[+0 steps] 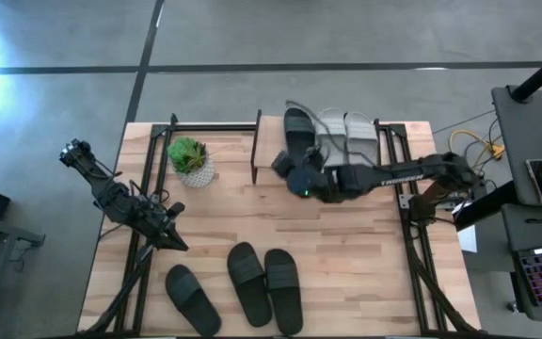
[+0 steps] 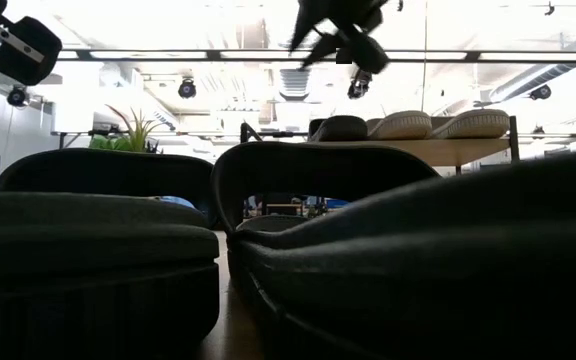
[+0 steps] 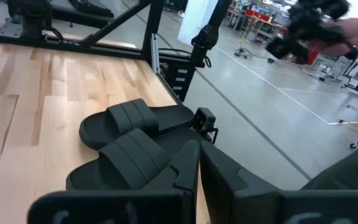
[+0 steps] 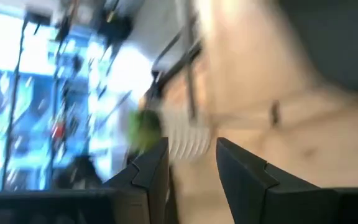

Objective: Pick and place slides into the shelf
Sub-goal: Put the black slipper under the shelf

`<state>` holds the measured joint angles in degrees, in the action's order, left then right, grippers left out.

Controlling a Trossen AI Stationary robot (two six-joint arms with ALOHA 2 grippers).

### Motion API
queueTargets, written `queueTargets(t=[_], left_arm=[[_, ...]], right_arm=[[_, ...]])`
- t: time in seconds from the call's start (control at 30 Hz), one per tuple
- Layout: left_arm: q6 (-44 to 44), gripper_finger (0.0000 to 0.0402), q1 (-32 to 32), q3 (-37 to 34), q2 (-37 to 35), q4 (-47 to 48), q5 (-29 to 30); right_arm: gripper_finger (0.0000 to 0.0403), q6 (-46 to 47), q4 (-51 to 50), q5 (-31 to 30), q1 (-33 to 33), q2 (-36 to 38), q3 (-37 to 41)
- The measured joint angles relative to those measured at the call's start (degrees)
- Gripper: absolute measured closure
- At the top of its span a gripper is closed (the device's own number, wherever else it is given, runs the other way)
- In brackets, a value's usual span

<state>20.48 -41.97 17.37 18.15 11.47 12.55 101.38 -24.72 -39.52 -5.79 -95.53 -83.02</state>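
Observation:
Three slides lie side by side on the shelf [image 1: 395, 132] at the table's far right: one black slide [image 1: 297, 127] and two light grey slides [image 1: 333, 130] [image 1: 361, 137]. The low view shows them on the plank top [image 2: 438, 150]. Three more black slides [image 1: 193, 299] [image 1: 246, 281] [image 1: 283, 290] lie flat on the table's near side. My right gripper [image 1: 278, 163] [image 2: 333, 35] hovers open and empty above the near end of the shelved black slide. Its wrist view is blurred. My left gripper [image 1: 173, 237] [image 3: 198, 171] waits shut over the left side of the table.
A small potted plant [image 1: 192, 160] stands on the far left part of the table, left of the shelf's black frame post [image 1: 257, 151]. Black frame rails run along both table sides. Bare wood [image 1: 327, 235] lies between the shelf and the near slides.

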Motion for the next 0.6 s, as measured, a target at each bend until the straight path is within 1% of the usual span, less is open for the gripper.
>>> queueTargets(t=[0.07, 0.13, 0.27, 0.4, 0.5, 0.6], left_arm=[[0.03, 0.04, -0.01, 0.0, 0.02, 0.07, 0.0], [0.14, 0.04, 0.01, 0.0, 0.02, 0.13, 0.01], [1.02, 0.04, 0.01, 0.0, -0.17, 2.72, -0.65], [3.1, 0.04, -0.01, 0.0, -0.9, 5.99, -5.51], [3.22, 0.04, -0.01, 0.0, -1.68, 6.7, -6.65], [3.22, 0.04, -0.01, 0.0, -2.56, 6.6, -6.09]], right_arm=[[0.0278, -1.73, 5.48, 2.82, -2.64, -1.35, 0.0], [0.0278, -1.13, 11.63, 5.49, -5.39, -3.07, -0.03], [0.0285, 5.66, 21.07, 7.33, -11.28, -8.12, -0.49], [0.0293, 14.28, 21.1, 10.99, -16.1, -16.42, -5.94], [0.0296, 17.07, 19.95, 9.81, -17.84, -22.4, -11.4], [0.0297, 17.21, 14.6, 7.23, -17.33, -25.33, -16.24]])
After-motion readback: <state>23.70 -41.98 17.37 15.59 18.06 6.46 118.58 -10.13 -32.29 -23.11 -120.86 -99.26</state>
